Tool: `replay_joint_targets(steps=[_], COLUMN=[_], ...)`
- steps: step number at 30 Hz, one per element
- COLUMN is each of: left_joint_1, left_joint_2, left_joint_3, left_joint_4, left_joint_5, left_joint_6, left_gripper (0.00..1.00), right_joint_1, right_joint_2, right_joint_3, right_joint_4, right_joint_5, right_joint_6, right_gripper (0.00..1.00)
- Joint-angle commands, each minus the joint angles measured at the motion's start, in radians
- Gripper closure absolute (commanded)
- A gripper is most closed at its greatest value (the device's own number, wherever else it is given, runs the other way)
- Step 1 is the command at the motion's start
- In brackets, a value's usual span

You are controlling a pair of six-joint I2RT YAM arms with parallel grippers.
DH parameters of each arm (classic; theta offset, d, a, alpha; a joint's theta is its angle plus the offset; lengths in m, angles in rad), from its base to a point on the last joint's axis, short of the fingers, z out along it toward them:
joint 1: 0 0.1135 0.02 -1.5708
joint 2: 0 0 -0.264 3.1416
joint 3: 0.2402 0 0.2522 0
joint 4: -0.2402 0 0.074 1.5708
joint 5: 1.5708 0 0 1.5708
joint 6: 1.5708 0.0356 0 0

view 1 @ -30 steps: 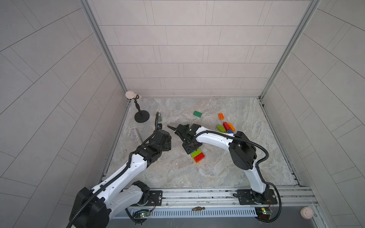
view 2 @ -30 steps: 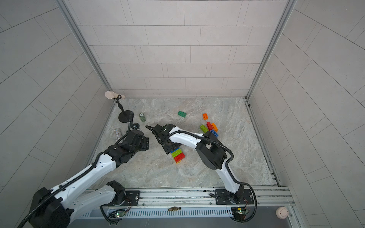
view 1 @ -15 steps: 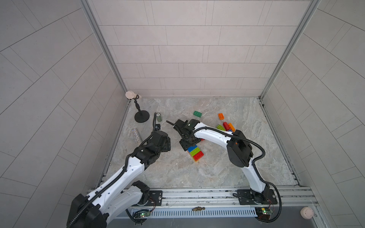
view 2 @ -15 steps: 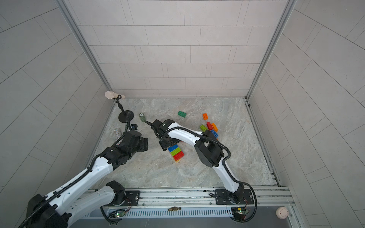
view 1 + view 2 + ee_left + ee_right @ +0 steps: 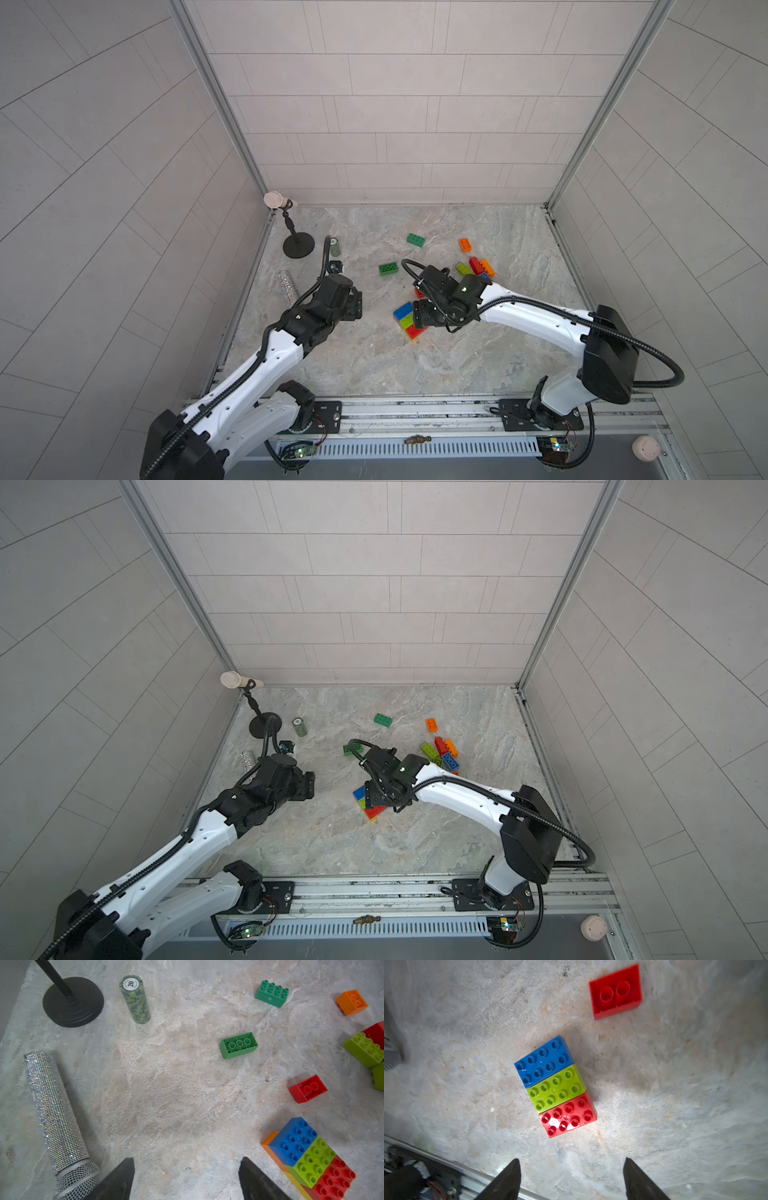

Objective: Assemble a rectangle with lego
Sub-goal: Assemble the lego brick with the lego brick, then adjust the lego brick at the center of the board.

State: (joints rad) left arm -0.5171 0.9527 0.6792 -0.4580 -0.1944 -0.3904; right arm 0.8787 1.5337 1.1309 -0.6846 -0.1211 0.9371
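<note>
A joined lego block (image 5: 555, 1086) with blue, lime and red bricks on top lies mid-table; an orange and yellow layer shows under it in the left wrist view (image 5: 307, 1155). My right gripper (image 5: 572, 1160) hovers open over the block (image 5: 409, 320), holding nothing. My left gripper (image 5: 187, 1160) is open and empty over bare table, left of the block. An upside-down red brick (image 5: 615, 991) lies just beyond the block. Two dark green bricks (image 5: 387, 269) (image 5: 415, 240) and an orange brick (image 5: 465, 244) lie farther back.
A cluster of lime, red, orange and blue bricks (image 5: 476, 267) sits at the right. A green chip stack (image 5: 135, 999), a glittery microphone (image 5: 56, 1109) and a black stand base (image 5: 72, 1001) occupy the left side. The metal rail (image 5: 415, 409) runs along the front edge.
My right gripper has drawn back toward the front right, from beyond the block to over it, uncovering a dark green brick. Both grippers have opened wider.
</note>
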Motion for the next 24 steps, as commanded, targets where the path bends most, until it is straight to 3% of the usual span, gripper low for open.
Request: replay_joint_targets(steps=[1,10,24], left_joint_1=[0.003,0.003,0.005], left_joint_2=[0.012,0.02,-0.029], left_joint_3=[0.022,0.028,0.007], left_joint_4=[0.031,0.039,-0.011], left_joint_5=[0.037,0.03,-0.013], left_joint_6=[-0.011,-0.002,-0.008], left_gripper=[0.16,0.16,0.16], right_joint_1=[0.0,-0.053,-0.054], right_joint_2=[0.0,0.103,0.47], right_joint_3=[-0.099,-0.117,0.341], right_joint_4=[0.2,0.337,0.215], right_joint_5=[-0.064,-0.133,-0.175], right_joint_6=[0.208,0.227,0.008], right_gripper=[0.21,0.21,0.27])
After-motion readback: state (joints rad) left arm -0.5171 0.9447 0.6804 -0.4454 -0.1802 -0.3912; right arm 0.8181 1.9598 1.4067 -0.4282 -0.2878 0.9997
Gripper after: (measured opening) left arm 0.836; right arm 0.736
